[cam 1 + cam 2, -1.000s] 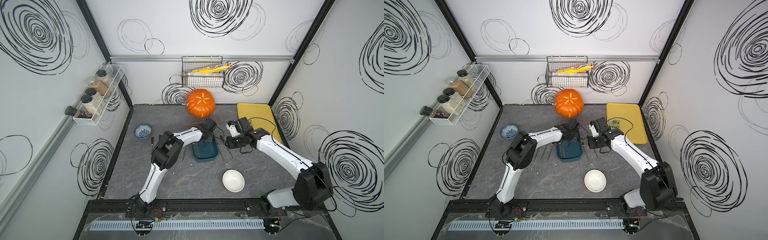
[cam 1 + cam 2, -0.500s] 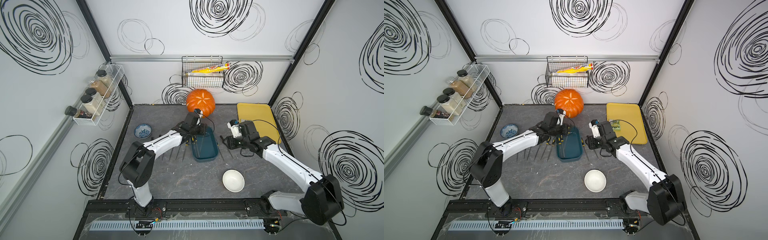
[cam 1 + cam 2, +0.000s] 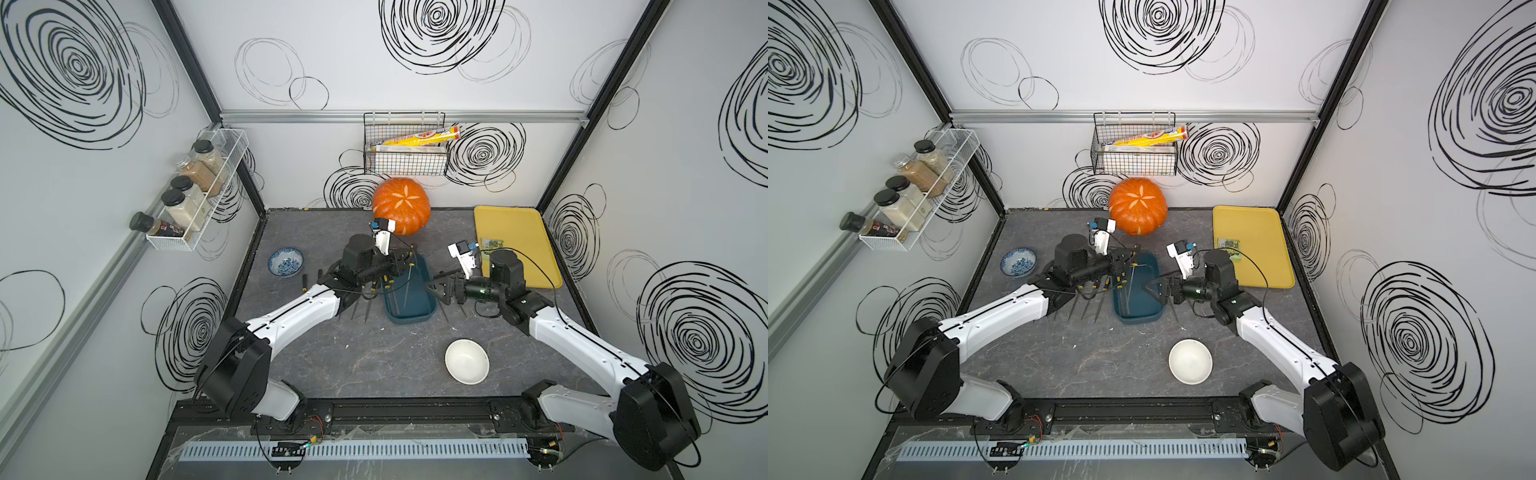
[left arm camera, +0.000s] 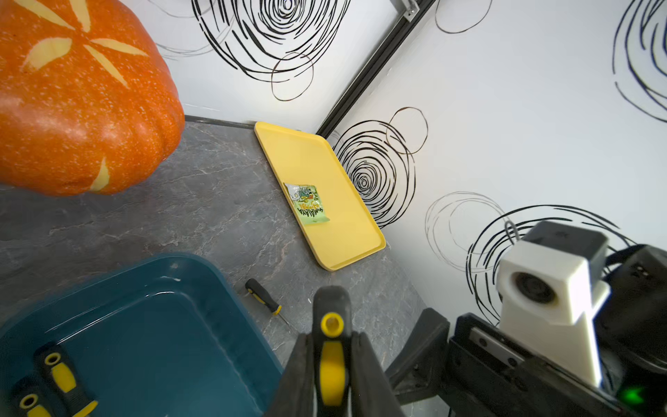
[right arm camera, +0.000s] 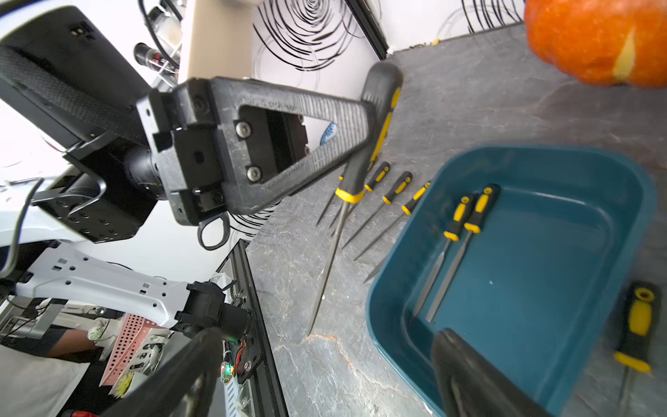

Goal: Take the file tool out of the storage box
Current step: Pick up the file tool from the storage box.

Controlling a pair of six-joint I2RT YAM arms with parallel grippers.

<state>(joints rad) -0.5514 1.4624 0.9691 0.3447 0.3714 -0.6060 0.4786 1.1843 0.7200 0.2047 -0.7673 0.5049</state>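
Note:
The storage box (image 3: 411, 319) (image 3: 1138, 318) (image 4: 144, 325) (image 5: 541, 289) is a dark teal bin in mid-table. My left gripper (image 3: 405, 262) (image 3: 1125, 259) (image 4: 332, 346) is shut on the black and yellow handle of a file tool (image 5: 375, 119) (image 4: 332, 325). It holds the file blade-down over the box's far left rim. Two more files (image 5: 465, 224) lie inside the box. My right gripper (image 3: 432, 286) (image 3: 1152, 286) (image 5: 325, 346) hangs open and empty at the box's right rim.
Several files (image 3: 361, 307) (image 5: 389, 184) lie in a row left of the box, and two files lie to its right. An orange pumpkin (image 3: 401, 205) stands behind, a yellow tray (image 3: 515, 232) at the back right. A white bowl (image 3: 466, 360) sits in front, a blue bowl (image 3: 285, 262) at the left.
My right gripper's jaws have opened wide and it has shifted slightly toward the box. My left gripper still holds its file over the box's far end.

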